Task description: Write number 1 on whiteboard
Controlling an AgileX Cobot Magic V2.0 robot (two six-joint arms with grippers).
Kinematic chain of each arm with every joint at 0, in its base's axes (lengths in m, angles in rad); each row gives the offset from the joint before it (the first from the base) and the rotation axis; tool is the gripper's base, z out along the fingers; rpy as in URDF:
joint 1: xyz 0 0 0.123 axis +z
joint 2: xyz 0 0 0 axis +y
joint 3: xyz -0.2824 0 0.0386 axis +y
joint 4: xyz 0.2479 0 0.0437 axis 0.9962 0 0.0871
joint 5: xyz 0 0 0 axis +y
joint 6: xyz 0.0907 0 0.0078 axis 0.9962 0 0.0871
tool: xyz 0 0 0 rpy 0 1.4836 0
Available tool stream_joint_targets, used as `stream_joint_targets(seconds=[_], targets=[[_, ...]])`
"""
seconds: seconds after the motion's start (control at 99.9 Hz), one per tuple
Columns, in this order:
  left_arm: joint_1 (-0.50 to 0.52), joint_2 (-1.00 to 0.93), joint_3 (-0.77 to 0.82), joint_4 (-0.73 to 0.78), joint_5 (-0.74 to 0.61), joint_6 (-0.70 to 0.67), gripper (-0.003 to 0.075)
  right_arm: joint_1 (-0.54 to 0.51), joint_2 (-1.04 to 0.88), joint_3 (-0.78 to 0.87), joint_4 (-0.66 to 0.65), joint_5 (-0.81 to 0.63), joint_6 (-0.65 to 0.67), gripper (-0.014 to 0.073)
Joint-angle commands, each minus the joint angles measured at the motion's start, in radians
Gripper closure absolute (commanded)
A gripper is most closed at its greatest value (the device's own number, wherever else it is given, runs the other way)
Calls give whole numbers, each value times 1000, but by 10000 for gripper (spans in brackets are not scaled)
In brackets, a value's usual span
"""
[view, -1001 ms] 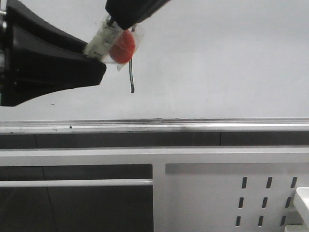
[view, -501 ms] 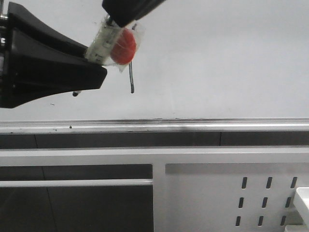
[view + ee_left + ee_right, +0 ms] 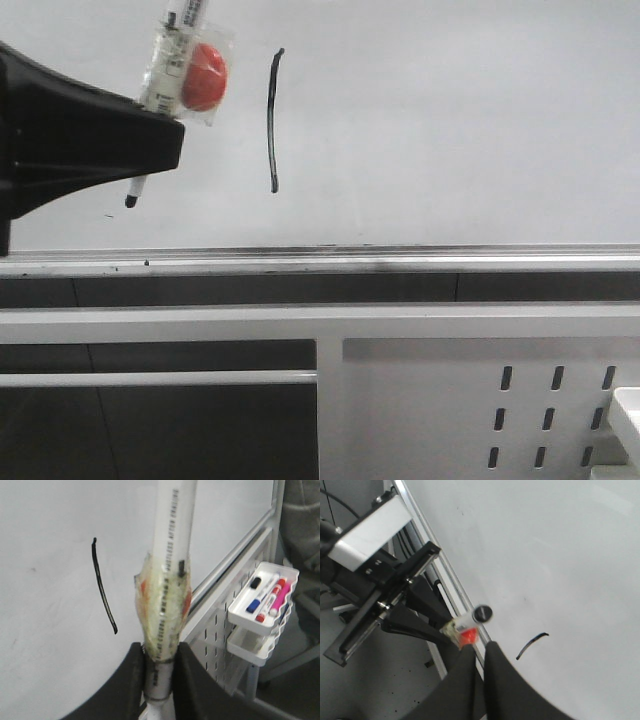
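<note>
The number 1 (image 3: 274,120) is a thin black, slightly curved stroke on the whiteboard (image 3: 450,120); it also shows in the left wrist view as the number 1 (image 3: 103,592) and in the right wrist view as the number 1 (image 3: 531,645). My left gripper (image 3: 170,135) is shut on a white marker pen (image 3: 170,60) wrapped in clear tape with a red piece. The pen's dark tip (image 3: 130,201) points down, left of the stroke. In the left wrist view the pen (image 3: 167,580) stands between the black fingers (image 3: 132,675). My right gripper (image 3: 481,647) is shut on nothing, near the pen's end (image 3: 481,613).
A silver ledge (image 3: 400,258) runs along the board's lower edge. Below it is a white slotted panel (image 3: 480,400), with a white tray corner (image 3: 628,410) at the far right. A white tray (image 3: 240,617) holding several markers hangs on that panel.
My left gripper has drawn left with the pen, which now stands more upright. The right arm has left the top of the front view. The whole stroke is now uncovered.
</note>
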Motion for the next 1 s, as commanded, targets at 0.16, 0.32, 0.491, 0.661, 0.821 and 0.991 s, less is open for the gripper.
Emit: stream_joint_targets(seconds=[0.16,0.32,0.491,0.661,0.821,0.991], targets=[[-5,-11,112,-451,-301,170,740,-55,-78,18,-13,-9,35,663],[-5,-4,159,-534,-374,177,740,-55,-112,99,-10,-99,57,663],[-5,85,165,-558,-480,195,740,-55,-146,229,-10,-322,86,663],[-5,250,165,-589,-693,195,740,-55,-158,379,-10,-536,143,663],[-5,362,153,-614,-778,152,740,-55,-154,416,1,-576,148,663],[-5,388,151,-616,-778,127,740,-55,-154,416,1,-614,148,663]])
